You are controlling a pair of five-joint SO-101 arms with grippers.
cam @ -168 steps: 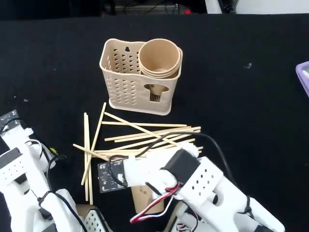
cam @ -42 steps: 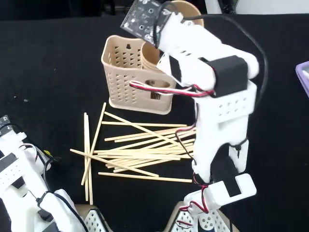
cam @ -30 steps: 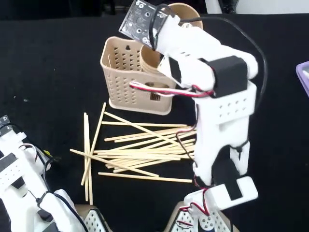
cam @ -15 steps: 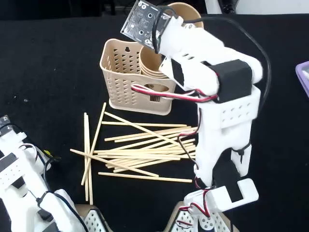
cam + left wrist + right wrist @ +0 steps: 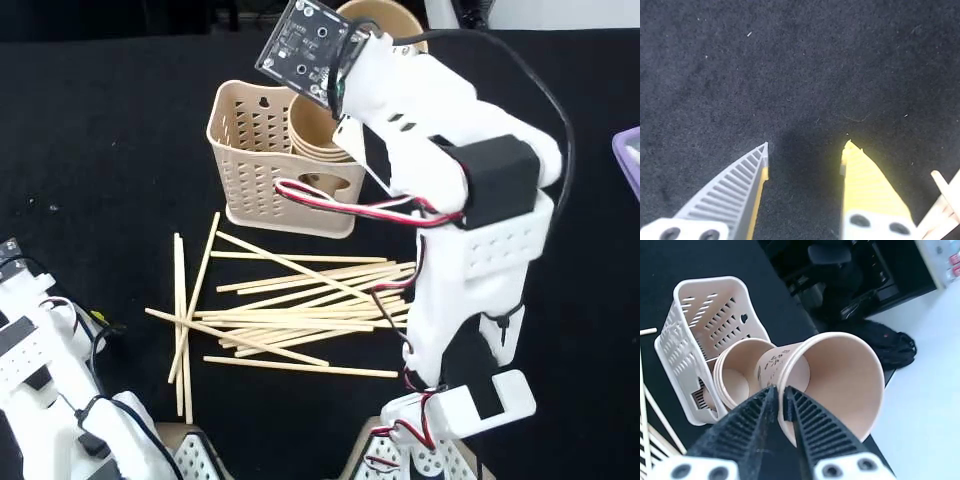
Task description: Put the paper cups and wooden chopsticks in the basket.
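A beige perforated basket stands at the back of the black table, with a stack of paper cups nested in its right half. My right gripper is shut on the rim of another paper cup, held tilted in the air just above and behind the stack in the basket. That held cup shows behind the right arm. Several wooden chopsticks lie scattered in front of the basket. My left gripper hangs open over bare cloth at the front left, chopstick ends beside it.
The left arm sits low at the front left corner. A purple object pokes in at the right edge. Dark equipment lies beyond the table's back edge. Black cloth is bare on both sides of the basket.
The right arm lifted a cup from the table's front and carried it above the basket. In the last second it shifted slightly right with the cup; the left arm stayed still.
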